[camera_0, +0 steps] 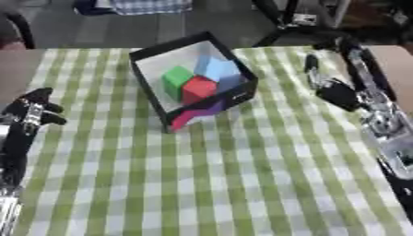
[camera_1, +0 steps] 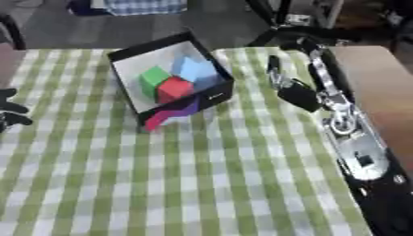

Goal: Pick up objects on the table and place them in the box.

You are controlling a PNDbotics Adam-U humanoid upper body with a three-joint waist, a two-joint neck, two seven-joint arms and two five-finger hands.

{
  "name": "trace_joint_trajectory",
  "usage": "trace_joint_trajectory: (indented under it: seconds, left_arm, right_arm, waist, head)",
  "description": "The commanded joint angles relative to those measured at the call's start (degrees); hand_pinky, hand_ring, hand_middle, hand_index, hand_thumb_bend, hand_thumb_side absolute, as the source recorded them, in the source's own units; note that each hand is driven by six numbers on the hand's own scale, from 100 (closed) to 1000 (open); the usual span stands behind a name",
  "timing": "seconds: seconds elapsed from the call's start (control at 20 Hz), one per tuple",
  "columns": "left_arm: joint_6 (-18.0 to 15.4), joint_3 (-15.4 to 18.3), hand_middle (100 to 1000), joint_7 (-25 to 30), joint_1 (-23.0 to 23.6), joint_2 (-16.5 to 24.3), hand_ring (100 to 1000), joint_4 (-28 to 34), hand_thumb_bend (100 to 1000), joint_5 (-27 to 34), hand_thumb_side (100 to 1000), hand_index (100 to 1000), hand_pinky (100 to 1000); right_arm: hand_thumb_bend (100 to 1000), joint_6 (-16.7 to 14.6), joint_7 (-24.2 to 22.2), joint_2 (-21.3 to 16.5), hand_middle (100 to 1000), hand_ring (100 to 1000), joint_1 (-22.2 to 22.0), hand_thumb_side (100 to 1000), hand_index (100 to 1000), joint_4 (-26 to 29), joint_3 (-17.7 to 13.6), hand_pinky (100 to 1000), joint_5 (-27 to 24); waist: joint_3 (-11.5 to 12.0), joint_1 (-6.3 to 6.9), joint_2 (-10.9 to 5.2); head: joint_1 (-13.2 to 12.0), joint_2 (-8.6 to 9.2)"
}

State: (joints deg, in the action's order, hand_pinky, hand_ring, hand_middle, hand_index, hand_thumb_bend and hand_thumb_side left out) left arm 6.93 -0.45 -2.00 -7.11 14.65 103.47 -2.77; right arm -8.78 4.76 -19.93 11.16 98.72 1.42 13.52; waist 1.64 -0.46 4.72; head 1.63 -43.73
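On green-checked tablecloth, black box, dark floor beyond

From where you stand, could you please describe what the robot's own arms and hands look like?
The right arm is a long silver metal limb with round joints and darker sections, ending in a black right hand with slim dark fingers. The left arm is mostly black, its left hand black with a silvery strip along it. No cables or markings can be made out.
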Motion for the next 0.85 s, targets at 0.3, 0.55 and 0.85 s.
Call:
trace_joint_trajectory:
  seconds: [0.3, 0.55, 0.85]
  left_arm:
    - [-1.05, 0.67, 555, -1.97, 0.43, -1.20, 538, 0.27, 243, -0.27, 806, 824, 770]
    - [-1.80, 0.56, 556, -2.73, 1.02, -2.05, 540, -0.26, 241, -0.17, 808, 822, 771]
    - [-2.17, 0.39, 550, -3.45, 1.16, -2.66, 535, -0.81, 239, -0.16, 809, 816, 771]
  right_arm:
    - [100, 1.85, 1.85, 5.63, 765, 761, -9.45, 660, 816, 5.14, -3.07, 899, -6.78]
    - [100, 2.24, 3.54, 6.95, 747, 744, -13.31, 669, 800, 5.10, -3.37, 891, -9.00]
    - [100, 2.62, 5.53, 7.34, 730, 729, -14.53, 670, 779, 4.86, -3.30, 884, -10.28]
  waist:
    - [-0.95, 0.13, -1.88]
    - [-1.56, 0.20, -1.98]
    - [-1.96, 0.34, -2.05]
  head:
    - [-3.68, -0.38]
    - [-4.20, -0.38]
    - [-3.82, -0.38]
